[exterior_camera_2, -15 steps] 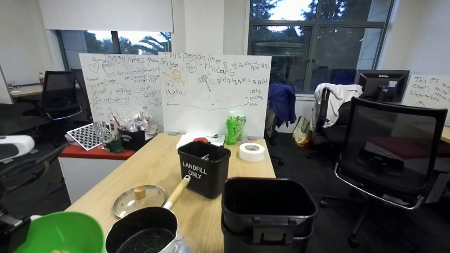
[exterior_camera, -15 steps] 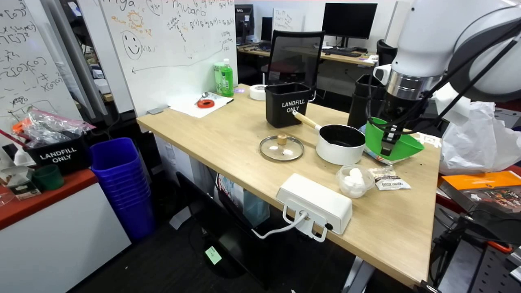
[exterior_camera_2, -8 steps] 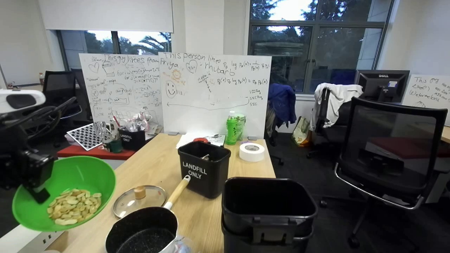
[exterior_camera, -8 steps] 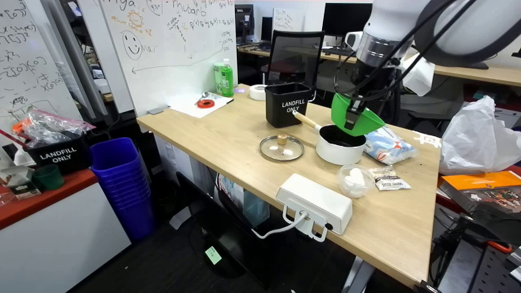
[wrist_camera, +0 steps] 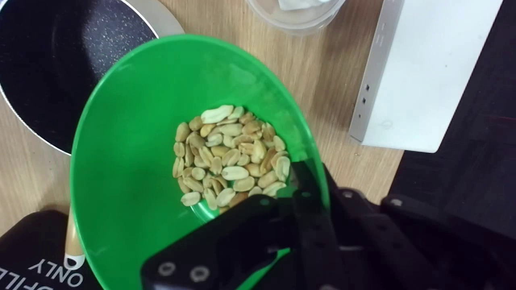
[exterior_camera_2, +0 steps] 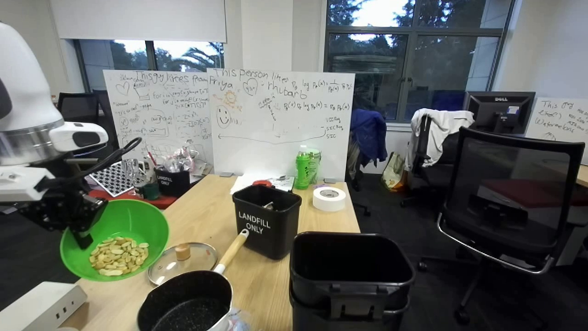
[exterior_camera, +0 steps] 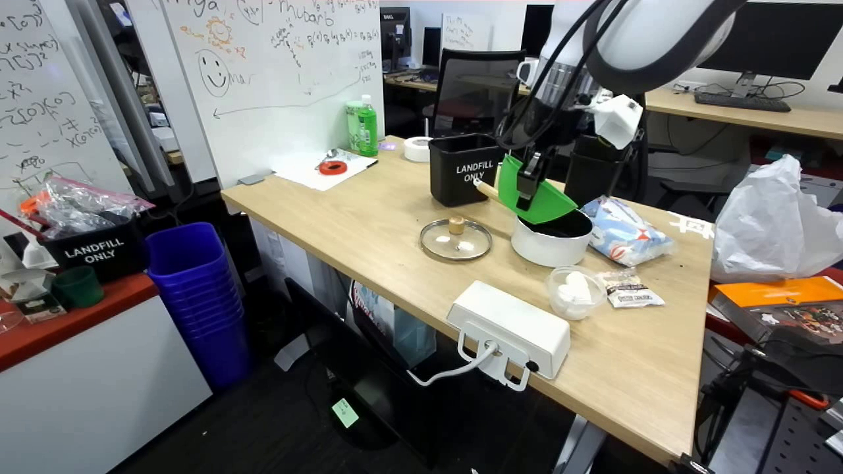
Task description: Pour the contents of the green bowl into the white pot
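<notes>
In an exterior view, the green bowl hangs tilted above the counter, higher than the white pot and offset toward the long edge that carries the white power box. Peanuts lie heaped in the bowl. Jaws of the gripper pinch the bowl's wall at the rim, one side within, the other outside. Pot upright on the counter, between the two long edges; handle points toward the short edge at the whiteboard, tip just beside a landfill bin. In wrist view the bowl hides part of the pot's dark, speckled interior. Cannot tell whether any of the bowl is above the pot's mouth.

Glass lid flat, knob up, near the pot on the whiteboard side. Clear tub with white pieces, between pot and power box; printed packet just beside the tub. Blue-and-white bag just beside the pot, toward the opposite long edge. Near the corner of that edge and the whiteboard edge: tape roll, green bottle.
</notes>
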You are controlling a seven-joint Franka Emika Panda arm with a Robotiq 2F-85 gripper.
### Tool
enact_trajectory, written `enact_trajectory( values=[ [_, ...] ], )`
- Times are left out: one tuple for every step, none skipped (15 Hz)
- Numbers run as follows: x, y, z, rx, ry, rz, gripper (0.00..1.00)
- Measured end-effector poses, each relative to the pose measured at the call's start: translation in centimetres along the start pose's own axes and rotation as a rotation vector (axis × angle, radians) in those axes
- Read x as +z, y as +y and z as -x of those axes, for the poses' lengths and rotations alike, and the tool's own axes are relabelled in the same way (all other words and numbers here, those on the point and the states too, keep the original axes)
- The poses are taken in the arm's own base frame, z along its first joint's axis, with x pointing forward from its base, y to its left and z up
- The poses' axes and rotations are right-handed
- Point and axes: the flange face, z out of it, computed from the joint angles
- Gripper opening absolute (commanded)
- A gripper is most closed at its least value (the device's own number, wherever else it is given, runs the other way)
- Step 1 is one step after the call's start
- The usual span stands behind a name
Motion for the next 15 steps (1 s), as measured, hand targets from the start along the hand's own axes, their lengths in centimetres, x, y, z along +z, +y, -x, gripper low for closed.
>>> enact_trajectory(
  values=[
    [0.17,0.07,-0.23,-0.001,-0.001,-0.004,0.05],
    [0.23,0.07,-0.28,-0.002,-0.002,-0.004,0.05],
    [0.19,0.07,-0.30,-0.002,-0.002,-0.004,0.05],
    [0.16,0.07,-0.30,-0.002,-0.002,-0.004,0.05],
    [0.15,0.07,-0.31,-0.002,-0.002,-0.004,0.05],
    [0.14,0.06,-0.32,-0.002,-0.003,-0.004,0.05],
    [0.14,0.06,-0.32,-0.002,-0.003,-0.004,0.05],
    [0.14,0.06,-0.32,-0.002,-0.003,-0.004,0.05],
    [0.14,0.06,-0.32,-0.002,-0.003,-0.004,0.01],
    [0.14,0.06,-0.32,-0.002,-0.003,-0.004,0.01],
    [0.14,0.06,-0.32,-0.002,-0.003,-0.004,0.01],
    [0.13,0.09,-0.32,0.000,-0.002,-0.004,0.01],
    [0.05,0.24,-0.39,0.012,0.003,-0.009,0.01],
    [-0.17,0.55,-0.56,0.034,0.013,-0.019,0.01],
    [-0.54,1.04,-0.83,0.064,0.027,-0.030,0.01]
  ],
)
